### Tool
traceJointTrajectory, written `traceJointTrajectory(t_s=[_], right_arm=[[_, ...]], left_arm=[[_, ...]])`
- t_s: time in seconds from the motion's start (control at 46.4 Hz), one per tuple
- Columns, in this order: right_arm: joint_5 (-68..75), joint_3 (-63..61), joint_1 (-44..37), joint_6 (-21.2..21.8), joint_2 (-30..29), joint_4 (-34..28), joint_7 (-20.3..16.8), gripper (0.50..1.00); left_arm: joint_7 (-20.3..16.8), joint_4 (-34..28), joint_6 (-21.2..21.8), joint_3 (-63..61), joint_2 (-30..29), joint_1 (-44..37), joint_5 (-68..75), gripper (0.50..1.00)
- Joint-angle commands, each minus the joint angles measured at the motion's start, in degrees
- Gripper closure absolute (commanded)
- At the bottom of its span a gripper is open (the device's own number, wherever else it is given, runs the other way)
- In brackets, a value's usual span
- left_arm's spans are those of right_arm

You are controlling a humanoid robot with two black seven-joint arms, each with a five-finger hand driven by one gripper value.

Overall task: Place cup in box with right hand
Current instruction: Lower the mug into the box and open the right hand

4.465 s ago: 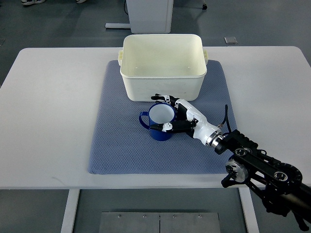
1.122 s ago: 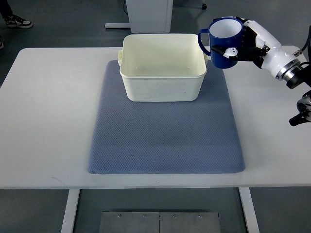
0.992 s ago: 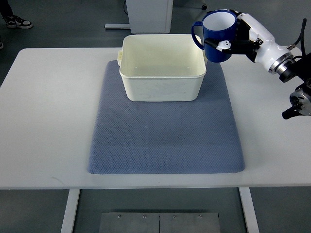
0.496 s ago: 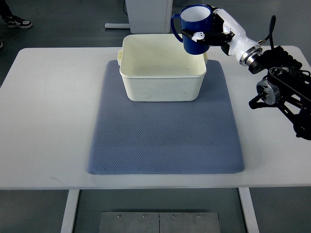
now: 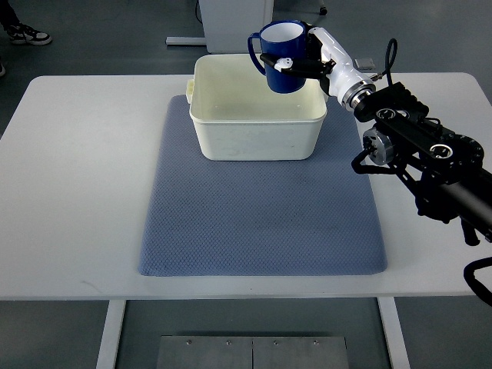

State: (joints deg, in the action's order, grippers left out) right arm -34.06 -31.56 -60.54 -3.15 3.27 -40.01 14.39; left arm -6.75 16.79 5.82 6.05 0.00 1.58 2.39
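Observation:
A blue cup (image 5: 281,52) with a white inside hangs upright in the air above the back right part of the white box (image 5: 257,140), its handle pointing left. My right hand (image 5: 301,60) is shut on the cup, fingers wrapped round its right side, and its dark arm (image 5: 419,154) comes in from the right edge. The box stands open and nothing shows inside it. My left hand does not show.
The box stands at the back of a blue-grey mat (image 5: 261,207) on a white table (image 5: 77,184). A white cabinet base (image 5: 234,19) stands on the floor behind the table. A person's shoe (image 5: 23,32) shows at the top left corner.
My right hand has carried the cup up from the mat in front of the box, round its right side, and leftward until it hangs over the box.

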Motion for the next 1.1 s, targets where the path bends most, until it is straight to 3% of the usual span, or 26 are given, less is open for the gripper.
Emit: traceJointTrajectory(t_s=[0.0,0.194,0.518,0.561,0.626,0.69,0.755,1.079], right_arm=[[0.0,0.0,0.0,0.1,-1.9,2.6,0.6,1.0],[0.0,0.0,0.1,0.1,-3.3,6.6,1.3,1.0],[1.6,0.0,0.4,0.2,-3.3,6.5,1.3,1.0],[1.8,0.0,0.4,0.2,-3.3,6.5,1.3,0.869],[1.8,0.1,0.5,0.5,-3.3,6.5,1.3,0.808],[1.8,0.1,0.5,0.7,-3.3,6.4,1.3,0.639],[1.8,0.1,0.6,0.8,-3.3,6.3,1.3,0.534],[1.8,0.2,0.9,0.7,-3.3,6.1,1.4,0.521]], left_arm=[[0.0,0.0,0.1,0.0,0.0,0.0,0.1,0.5],[0.0,0.0,0.0,0.0,0.0,0.0,0.0,0.5],[0.0,0.0,0.1,0.0,0.0,0.0,0.0,0.5],[0.0,0.0,0.0,0.0,0.0,0.0,0.1,0.5],[0.0,0.0,0.1,0.0,0.0,0.0,0.0,0.5],[0.0,0.0,0.0,-0.1,0.0,0.0,0.0,0.5],[0.0,0.0,0.0,0.0,0.0,0.0,0.0,0.5],[0.0,0.0,0.1,0.0,0.0,0.0,0.0,0.5]])
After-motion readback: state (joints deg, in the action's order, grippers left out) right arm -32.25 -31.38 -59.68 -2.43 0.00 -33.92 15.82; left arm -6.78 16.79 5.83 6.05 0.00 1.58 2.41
